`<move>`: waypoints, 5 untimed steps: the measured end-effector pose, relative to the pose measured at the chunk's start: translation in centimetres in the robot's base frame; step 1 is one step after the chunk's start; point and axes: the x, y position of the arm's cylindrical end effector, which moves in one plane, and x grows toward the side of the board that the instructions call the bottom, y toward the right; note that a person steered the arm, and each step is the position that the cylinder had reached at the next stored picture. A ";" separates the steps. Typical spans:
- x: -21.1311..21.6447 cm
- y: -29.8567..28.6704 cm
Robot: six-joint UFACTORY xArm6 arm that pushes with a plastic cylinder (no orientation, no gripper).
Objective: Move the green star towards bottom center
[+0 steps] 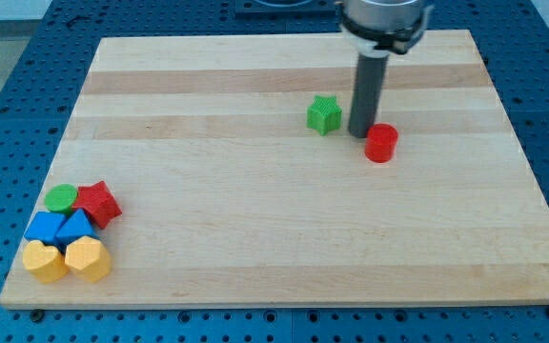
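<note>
Where the wooden board [284,257] comes nearest the view's bottom, six blocks crowd its left corner: two yellow blocks [45,261] [88,258] in front, two blue blocks [46,229] [76,227] touching behind them, then a green round block [62,198] and a red star-like block [98,203], though their shapes are hard to make out. Farther up, right of centre, a red cylinder [381,144] stands just beside my tip [359,133], which ends a plain rod with no pincer to open or close. Left of my tip, near but apart, sits the green star [324,114].
</note>
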 end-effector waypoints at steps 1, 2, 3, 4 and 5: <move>-2.0 0.8; -2.7 -1.6; -1.8 -6.5; -0.6 -10.8; -0.6 -12.1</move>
